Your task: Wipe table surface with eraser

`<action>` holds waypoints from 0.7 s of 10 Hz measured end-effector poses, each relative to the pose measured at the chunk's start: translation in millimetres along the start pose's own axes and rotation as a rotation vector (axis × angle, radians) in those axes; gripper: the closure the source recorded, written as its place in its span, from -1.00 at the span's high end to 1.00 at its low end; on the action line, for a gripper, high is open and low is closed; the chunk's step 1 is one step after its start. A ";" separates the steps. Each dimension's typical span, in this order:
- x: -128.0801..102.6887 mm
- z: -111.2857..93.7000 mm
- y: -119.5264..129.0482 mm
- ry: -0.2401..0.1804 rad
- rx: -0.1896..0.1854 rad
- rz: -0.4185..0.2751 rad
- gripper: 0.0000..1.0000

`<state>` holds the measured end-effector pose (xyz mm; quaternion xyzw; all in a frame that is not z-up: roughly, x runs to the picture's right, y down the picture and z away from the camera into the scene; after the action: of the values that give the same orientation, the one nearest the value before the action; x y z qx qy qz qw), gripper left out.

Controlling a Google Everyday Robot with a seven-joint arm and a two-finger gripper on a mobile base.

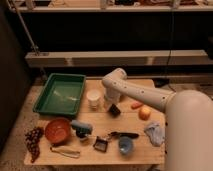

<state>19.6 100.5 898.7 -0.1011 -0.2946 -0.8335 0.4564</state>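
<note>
The pincer (114,109) hovers just above the table surface (100,122).

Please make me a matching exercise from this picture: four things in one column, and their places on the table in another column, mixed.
Things:
1. green plastic tray
2. round orange bowl
3. crumpled pale blue cloth
4. robot's dark tool

Places:
A. right side, near the front
B. middle of the wooden table surface, beside the white cup
C. back left
D. front left

Pairs: 1-C, 2-D, 3-A, 4-B
</note>
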 end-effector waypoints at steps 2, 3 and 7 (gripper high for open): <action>-6.9 -2.7 -26.6 0.005 0.034 -0.060 -1.00; -19.4 -4.1 -39.3 0.001 0.049 -0.084 -1.00; -81.7 -2.1 -74.6 -0.045 0.090 -0.128 -1.00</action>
<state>4.7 187.2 831.6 -0.0803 -0.3477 -0.8445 0.3995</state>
